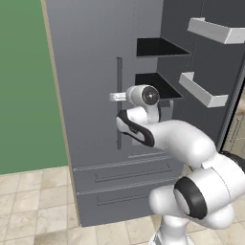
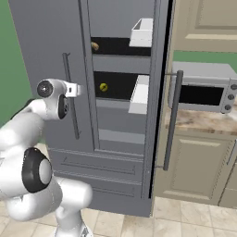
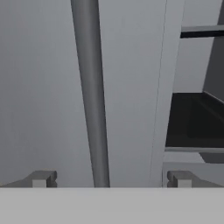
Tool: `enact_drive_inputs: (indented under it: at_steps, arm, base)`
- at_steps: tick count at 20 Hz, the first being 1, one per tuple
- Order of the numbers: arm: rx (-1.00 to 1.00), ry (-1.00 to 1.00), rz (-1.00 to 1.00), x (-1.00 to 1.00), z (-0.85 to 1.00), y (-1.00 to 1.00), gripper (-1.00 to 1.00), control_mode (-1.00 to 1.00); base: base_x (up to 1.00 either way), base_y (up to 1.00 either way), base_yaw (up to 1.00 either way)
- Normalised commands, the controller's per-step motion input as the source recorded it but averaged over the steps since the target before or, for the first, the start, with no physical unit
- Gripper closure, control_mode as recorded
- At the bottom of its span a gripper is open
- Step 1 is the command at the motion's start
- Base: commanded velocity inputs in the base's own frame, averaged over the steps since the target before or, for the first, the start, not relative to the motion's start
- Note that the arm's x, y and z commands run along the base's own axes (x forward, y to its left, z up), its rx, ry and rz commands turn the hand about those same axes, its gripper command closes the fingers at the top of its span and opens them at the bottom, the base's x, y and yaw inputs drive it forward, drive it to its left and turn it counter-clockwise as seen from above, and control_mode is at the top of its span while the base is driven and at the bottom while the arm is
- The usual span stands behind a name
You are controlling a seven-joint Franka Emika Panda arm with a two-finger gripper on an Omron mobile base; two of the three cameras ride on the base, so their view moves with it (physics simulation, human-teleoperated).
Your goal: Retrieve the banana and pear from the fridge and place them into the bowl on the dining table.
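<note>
The gripper (image 3: 109, 179) gapes wide and empty before the fridge's (image 2: 41, 55) closed left door handle (image 3: 92, 96). Inside, the pear (image 2: 103, 86) sits below what looks like the banana (image 2: 95, 46).

Gripper (image 3: 109, 178) wide open, prob. level

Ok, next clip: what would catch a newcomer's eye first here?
The tall dark grey fridge with its right door swung open, showing black shelves and white door bins. The white arm reaches toward the closed left door, its open hand straddling the long vertical handle. Two small yellowish fruits sit on the shelves in the right base view: the pear lower, what looks like the banana above.
</note>
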Motion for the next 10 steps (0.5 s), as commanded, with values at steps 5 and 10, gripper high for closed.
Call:
enact_drive_inputs:
  at_steps: [5,10]
  arm:
    - [0.00,0.00,0.00,0.57,0.00,0.07,-1.00,-1.00]
    - [0.00,0.00,0.00,0.59,0.00,0.12,-1.00,-1.00]
  base:
    - [0.00,0.00,0.00]
    - [0.00,0.00,0.00]
